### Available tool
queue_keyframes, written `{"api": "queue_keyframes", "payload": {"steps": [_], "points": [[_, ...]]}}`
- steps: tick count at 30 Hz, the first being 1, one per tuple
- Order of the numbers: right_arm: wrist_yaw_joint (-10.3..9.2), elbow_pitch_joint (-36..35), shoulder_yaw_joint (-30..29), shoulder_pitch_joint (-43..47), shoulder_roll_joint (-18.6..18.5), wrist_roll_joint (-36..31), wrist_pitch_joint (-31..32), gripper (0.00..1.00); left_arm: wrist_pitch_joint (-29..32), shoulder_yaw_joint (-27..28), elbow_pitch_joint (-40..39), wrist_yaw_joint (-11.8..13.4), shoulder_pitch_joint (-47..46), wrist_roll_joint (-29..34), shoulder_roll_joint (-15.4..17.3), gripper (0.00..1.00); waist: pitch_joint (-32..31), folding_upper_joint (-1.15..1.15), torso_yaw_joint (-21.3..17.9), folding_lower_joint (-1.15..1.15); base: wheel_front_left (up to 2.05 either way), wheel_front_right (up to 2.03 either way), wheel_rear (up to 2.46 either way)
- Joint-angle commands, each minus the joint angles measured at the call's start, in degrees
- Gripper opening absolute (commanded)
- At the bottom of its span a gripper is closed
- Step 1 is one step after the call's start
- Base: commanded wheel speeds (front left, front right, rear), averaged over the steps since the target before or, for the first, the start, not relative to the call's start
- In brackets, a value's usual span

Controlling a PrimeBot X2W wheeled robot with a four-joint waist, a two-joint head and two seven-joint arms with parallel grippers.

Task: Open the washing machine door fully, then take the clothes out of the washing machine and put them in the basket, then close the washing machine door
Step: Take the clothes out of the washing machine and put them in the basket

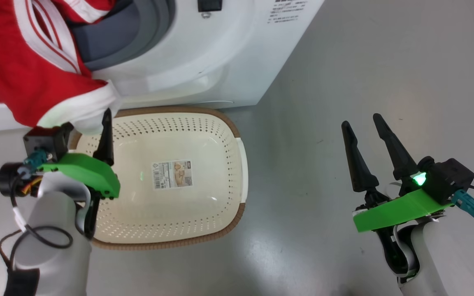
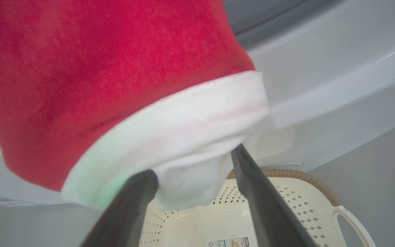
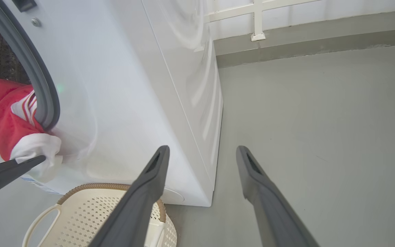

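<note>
Left wrist view: left gripper (image 2: 195,161) has its jaws spread wide. The white cuff of the clothes (image 2: 98,68) hangs down between the two fingers (image 2: 262,206) and brushes them, but I see no clamp on it. Red fabric trails out of the washing machine (image 1: 204,61) mouth, over the grey gasket (image 3: 43,89) and down the front panel. Its low end sits just above the back left corner of the basket (image 1: 243,164). Basket is on the floor (image 1: 344,61), tight against the foot of the machine, with a sticker (image 1: 173,174) showing on its bottom. Head view puts my right gripper (image 1: 361,119) well off to the right above bare floor, jaws fully apart, nothing in them. Right wrist view looks along the machine's side panel with the basket rim at lower left.
</note>
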Motion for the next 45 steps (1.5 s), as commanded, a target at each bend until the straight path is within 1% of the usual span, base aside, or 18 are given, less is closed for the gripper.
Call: {"api": "queue_keyframes", "payload": {"steps": [1,7,14,23,30,35,45], "points": [[0.28,-1.01,1.02,0.22,0.05,0.11,-0.37,1.0,-0.47,1.38,-2.39,-0.32,2.69,-0.44,1.58,1.0,-0.48,0.0,0.49,0.0,0.0,0.0,0.0],[0.28,-0.97,0.61,0.45,0.05,-0.35,-0.37,1.0,-0.47,2.31,-7.14,-0.32,5.56,-0.84,1.23,1.0,-1.0,0.0,1.33,0.0,0.0,0.0,0.0],[0.28,-0.75,-0.04,0.99,0.05,-0.84,-0.37,1.0,-0.47,4.63,-15.86,-0.33,11.25,-1.63,0.31,1.0,-2.06,0.0,2.5,0.0,0.0,0.0,0.0],[0.28,-0.55,-0.59,1.68,0.05,-1.52,-0.37,1.0,-0.47,4.9,-26.31,-0.33,18.15,-1.42,-0.46,1.0,-3.2,0.0,3.88,0.0,0.0,0.0,0.0],[0.28,-0.29,-0.57,1.98,0.05,-1.71,-0.37,1.0,-0.47,6.01,-34.91,-0.33,24.28,-1.03,-1.03,1.0,-4.0,0.0,4.02,0.0,0.0,0.0,0.0],[0.28,-0.28,-0.62,2.29,0.05,-1.79,-0.37,1.0,-0.47,6.2,-37.16,-0.33,25.98,-0.78,-1.4,1.0,-4.46,0.0,4.05,0.0,0.0,0.0,0.0],[0.28,-0.28,-0.53,2.67,0.05,-1.64,-0.37,1.0,-0.47,5.79,-36.34,-0.33,24.88,-0.64,-1.65,1.0,-4.89,0.0,3.87,0.0,0.0,0.0,0.0]]}}
